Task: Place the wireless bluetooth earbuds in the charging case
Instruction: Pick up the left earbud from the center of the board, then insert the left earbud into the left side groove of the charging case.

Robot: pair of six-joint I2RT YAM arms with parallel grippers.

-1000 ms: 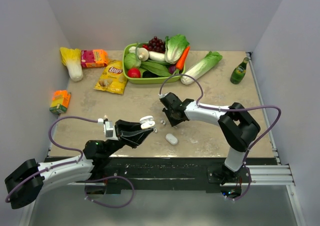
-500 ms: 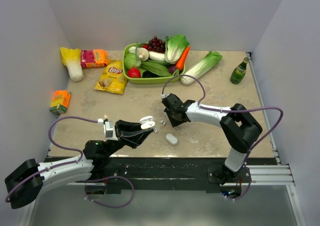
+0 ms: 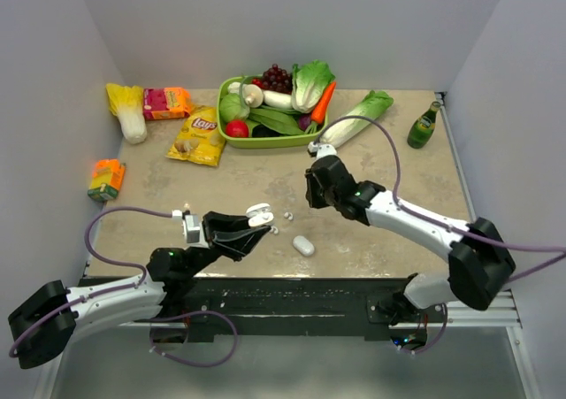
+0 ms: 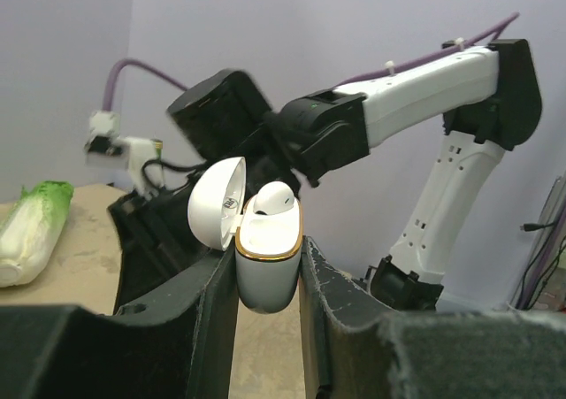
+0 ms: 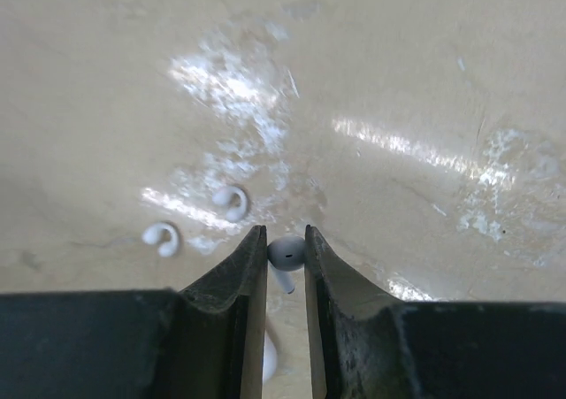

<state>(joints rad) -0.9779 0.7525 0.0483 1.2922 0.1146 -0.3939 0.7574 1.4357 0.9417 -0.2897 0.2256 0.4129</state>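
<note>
My left gripper (image 4: 268, 251) is shut on the white charging case (image 4: 267, 262), holding it upright above the table's near edge with its lid flipped open. One white earbud (image 4: 272, 200) sits in the case. From above, the case (image 3: 259, 213) shows at the tips of the left gripper (image 3: 252, 226). My right gripper (image 5: 285, 234) is shut on a second white earbud (image 5: 286, 250), stem pointing toward the wrist, lifted above the table. In the top view the right gripper (image 3: 315, 195) hangs to the right of the case and apart from it.
Two small white hook-shaped pieces (image 5: 232, 202) (image 5: 162, 237) lie on the table under the right gripper. A closed white case (image 3: 303, 245) rests near the front edge. At the back stand a green tray (image 3: 265, 140) of vegetables, a chips bag (image 3: 197, 135), a cabbage (image 3: 358, 118) and a green bottle (image 3: 424, 126).
The right arm has risen and swung its elbow out to the right, carrying the earbud up off the table. The left arm and the case have stayed still.
</note>
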